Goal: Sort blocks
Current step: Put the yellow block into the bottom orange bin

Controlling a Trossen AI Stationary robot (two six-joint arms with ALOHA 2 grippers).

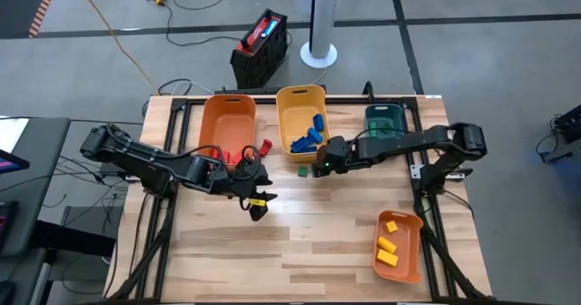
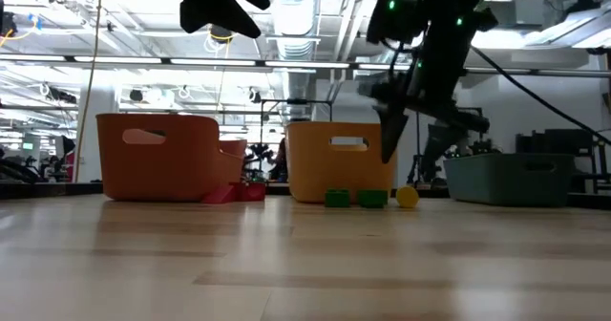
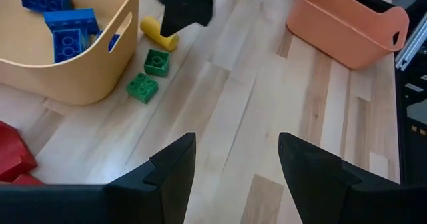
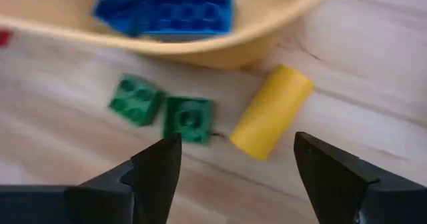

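while the right gripper (image 4: 230, 177) hangs with jaws spread wide above a small yellow plastic cylinder block (image 4: 272, 111) just outside the yellow plastic bin (image 1: 300, 105) on the worktop, a pick looks next; left gripper (image 3: 237, 167) waits agape, seemingly empty.

I see four bins on the wooden tabletop (image 1: 300, 241): an orange bin (image 1: 227, 123), a yellow bin (image 1: 300, 110), a teal bin (image 1: 388, 120), another orange bin (image 1: 413, 250) apart. A black case (image 1: 259, 46) sits on the floor.
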